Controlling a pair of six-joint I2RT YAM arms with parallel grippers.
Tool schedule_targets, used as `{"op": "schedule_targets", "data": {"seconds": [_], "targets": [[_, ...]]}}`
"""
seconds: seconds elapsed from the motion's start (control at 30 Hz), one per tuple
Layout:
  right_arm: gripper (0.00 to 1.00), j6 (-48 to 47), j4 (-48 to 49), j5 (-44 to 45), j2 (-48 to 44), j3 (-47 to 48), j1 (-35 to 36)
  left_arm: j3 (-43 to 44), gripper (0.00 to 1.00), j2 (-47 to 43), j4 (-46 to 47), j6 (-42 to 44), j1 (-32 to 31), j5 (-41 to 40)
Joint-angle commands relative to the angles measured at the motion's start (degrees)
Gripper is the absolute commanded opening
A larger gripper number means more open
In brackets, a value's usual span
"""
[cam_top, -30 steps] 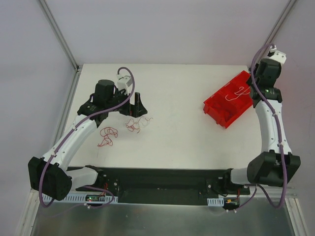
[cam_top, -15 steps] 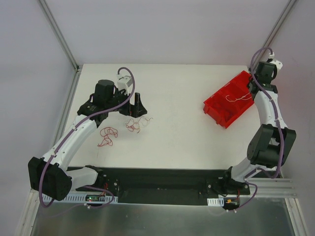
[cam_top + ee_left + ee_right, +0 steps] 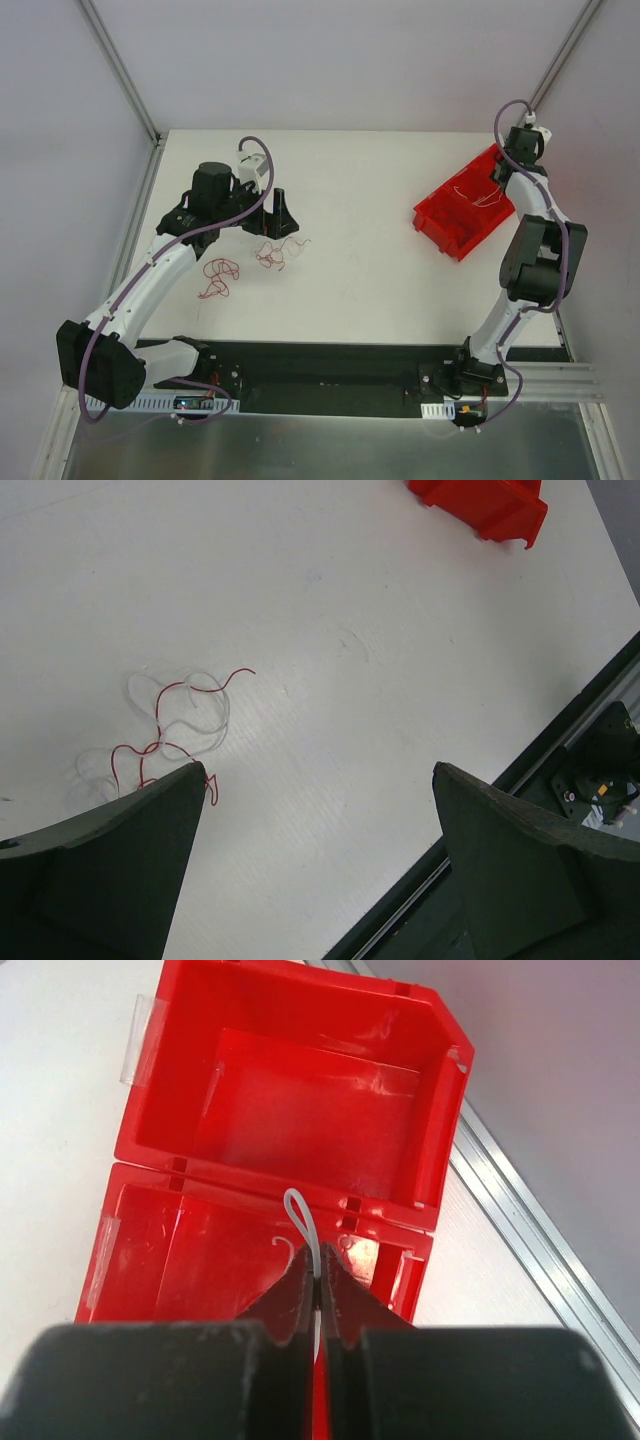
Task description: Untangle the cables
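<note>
A tangle of thin red and whitish cables (image 3: 276, 250) lies on the white table just in front of my left gripper (image 3: 280, 222), which is open and empty above it. In the left wrist view the tangle (image 3: 165, 730) lies by the left finger. A second red tangle (image 3: 218, 275) lies nearer the arm bases. My right gripper (image 3: 510, 170) is over the red bin (image 3: 455, 230), shut on a whitish cable (image 3: 303, 1222) whose loop sticks out above the fingertips. The cable (image 3: 478, 192) hangs over the bin.
The red bin (image 3: 300, 1080) has two compartments and sits at the far right of the table. A black base rail (image 3: 330, 375) runs along the near edge. Metal frame posts stand at the back corners.
My right arm has moved lower and slightly left over the bin, carrying the whitish cable with it. The left arm and the tangles have not moved.
</note>
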Motion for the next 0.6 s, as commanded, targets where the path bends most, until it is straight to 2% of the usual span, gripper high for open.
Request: {"op": "schedule_targets", "data": {"seconds": [0.0,0.13,0.4,0.57], "targets": [[0.00,-2.4,0.0,-2.3,1.9,3.3,-0.1,-0.2,0.96,-1.8,1.6,1.0,0.1,0.0],[0.00,-3.5,-0.7,-4.9,2.5,2.1,0.8,-0.1,0.95,-1.7,1.5,0.9,0.1,0.3],[0.00,-7.3,-8.9,-9.3,6.0,5.3,1.7,-0.3,0.95,-1.8,1.6,0.9,0.1,0.4],[0.00,-11.4,-18.1,-15.3,11.1,12.6,1.8,-0.2,0.95,-1.5,1.7,0.7,0.1,0.8]]}}
